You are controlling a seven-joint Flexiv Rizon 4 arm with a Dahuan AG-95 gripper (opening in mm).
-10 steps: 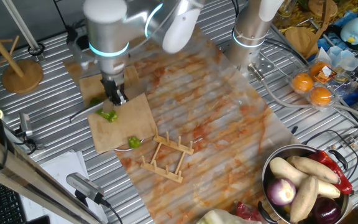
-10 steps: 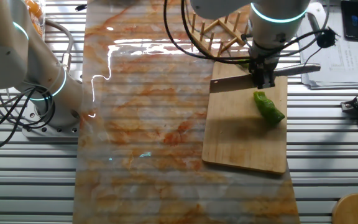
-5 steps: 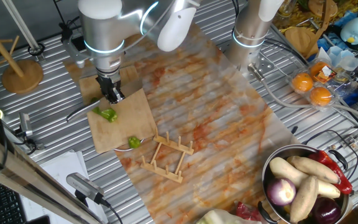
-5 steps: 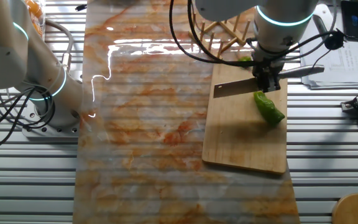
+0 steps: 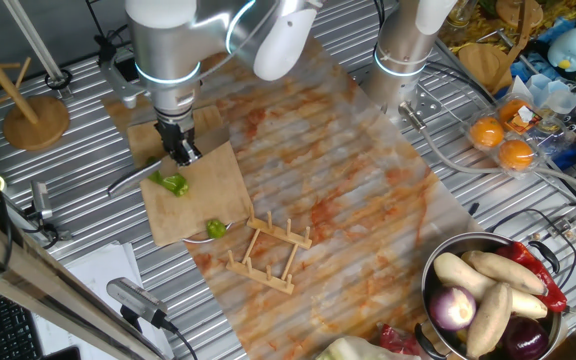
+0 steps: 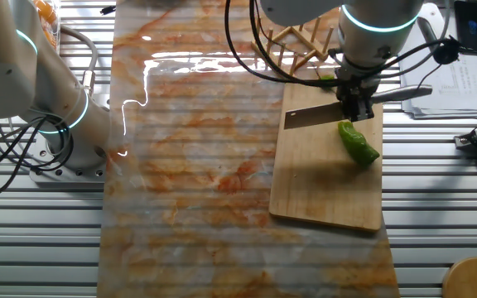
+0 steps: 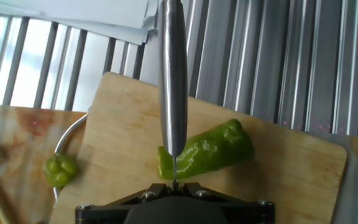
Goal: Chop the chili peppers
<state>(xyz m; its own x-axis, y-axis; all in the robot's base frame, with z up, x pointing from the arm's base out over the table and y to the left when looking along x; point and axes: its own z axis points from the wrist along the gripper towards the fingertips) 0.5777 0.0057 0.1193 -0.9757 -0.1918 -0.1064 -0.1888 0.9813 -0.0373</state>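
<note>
The glossy bright green chili pepper (image 7: 207, 151) lies on the pale wooden chopping board (image 6: 325, 186), directly under the jaws, its cut end just below the blade. The jaws are closed on the blade of a steel cleaver (image 6: 309, 118); in the hand view its handle runs straight out ahead of them, over the pepper's near end. 1 stubby green chunk (image 7: 61, 170) sits off to the left of the jaws, at the board's edge. The pepper looks light, waxy and hollow, so it will likely roll or skid under a slow press; a firm downward cut suits it. The board is flat and dry, resting mostly on a stained plastic sheet over the ribbed metal desk (image 6: 48, 240). A wooden rack (image 5: 265, 252) stands beyond the board.
</note>
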